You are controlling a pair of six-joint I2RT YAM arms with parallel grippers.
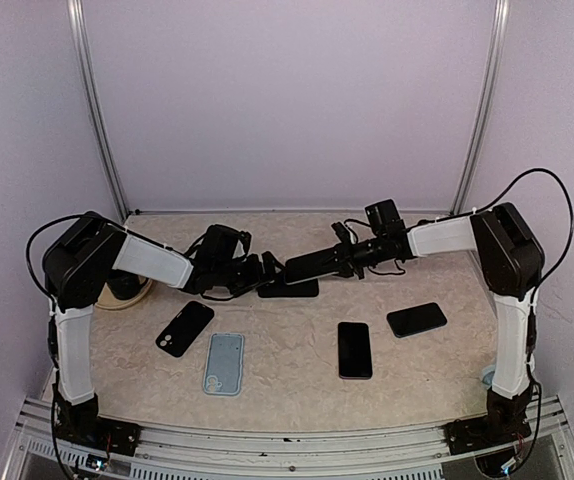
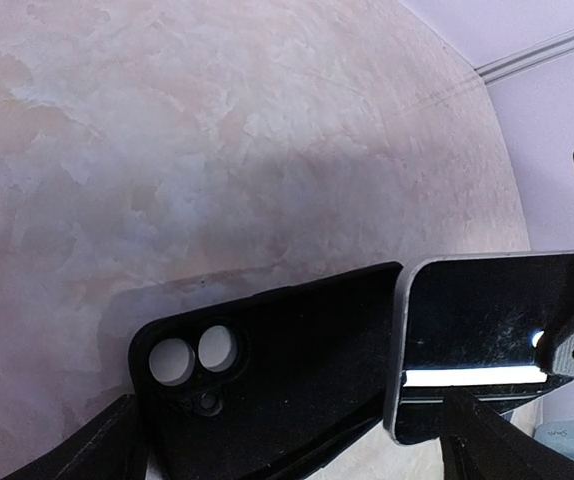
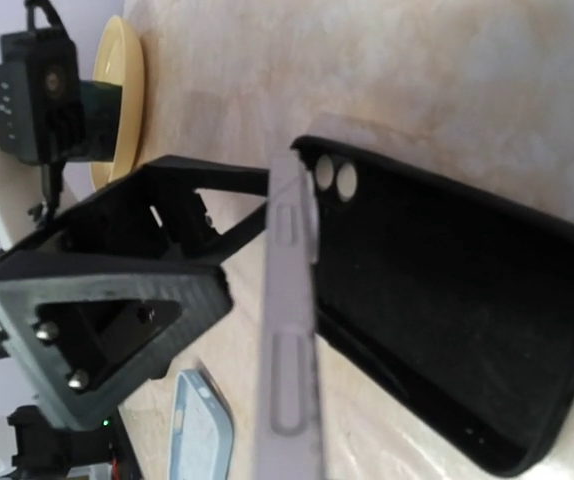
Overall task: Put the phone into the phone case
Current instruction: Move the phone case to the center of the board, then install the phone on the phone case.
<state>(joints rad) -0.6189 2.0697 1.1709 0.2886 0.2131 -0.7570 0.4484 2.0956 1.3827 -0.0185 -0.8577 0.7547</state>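
Phone case matt black, soft rubbery look; phone glossy glass face, pale satin metal-looking edge; table smooth mottled stone-look, low sheen; left gripper fingers matt black plastic

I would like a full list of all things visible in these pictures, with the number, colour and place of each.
table: one, beige marbled, under everything.
phone case: one, black, table centre, inside facing up.
held phone: one, dark screen, pale edge, lifted over the phone case.
loose phones: two, black, flat; both front right.
other black phone case: one, flat, front left.
blue case: one, light blue, front left, beside the other black phone case.
yellow disc: one, pale yellow, table's far left.
left gripper: one, black, at the case's left end; grip unclear.
right gripper: one, black, shut on the held phone.
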